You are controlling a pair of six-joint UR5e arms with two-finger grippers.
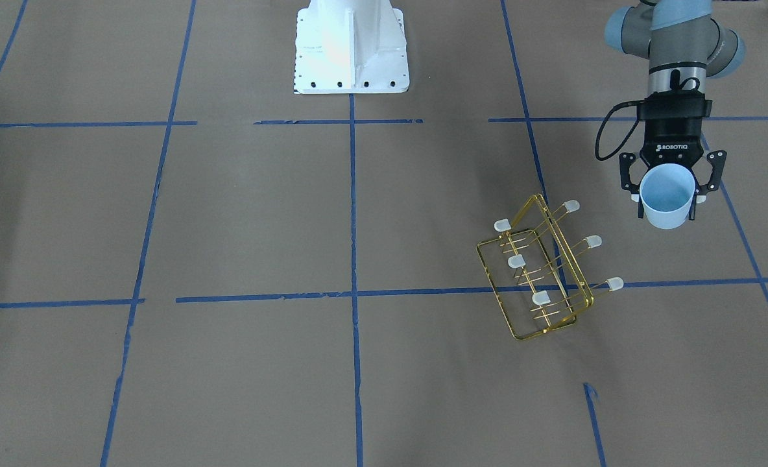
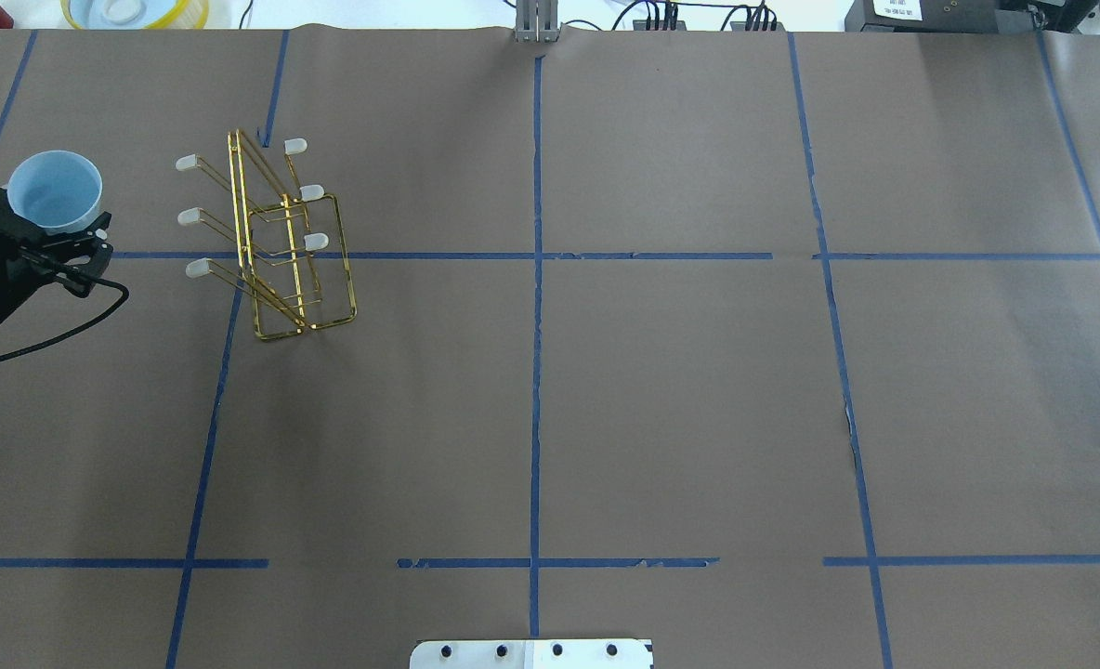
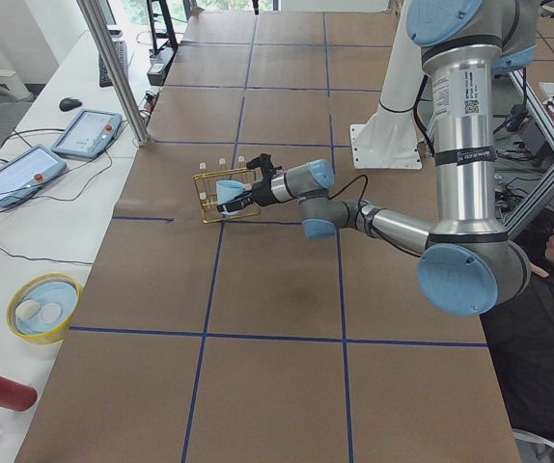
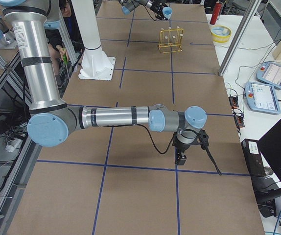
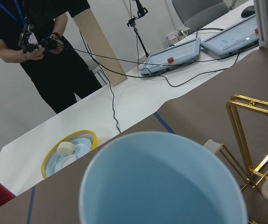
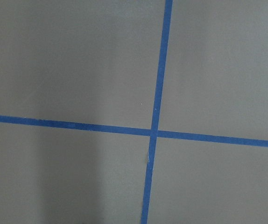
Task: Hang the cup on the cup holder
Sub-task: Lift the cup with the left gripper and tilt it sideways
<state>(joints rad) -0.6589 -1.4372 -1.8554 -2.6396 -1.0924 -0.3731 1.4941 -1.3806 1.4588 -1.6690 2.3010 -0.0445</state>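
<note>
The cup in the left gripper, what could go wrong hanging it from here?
The cup is held mouth up by the left gripper, so it must be turned; the smooth tapered wall could slip. The cup holder is thin wire standing free, so a rim catching a capped prong might shove or tip it.

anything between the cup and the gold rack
No, that stretch is bare: the overhead view shows only brown table cover between the cup and the cup holder.

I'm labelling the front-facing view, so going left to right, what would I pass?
White robot base → gold wire cup holder → pale blue cup, held in the left end effector.
</note>
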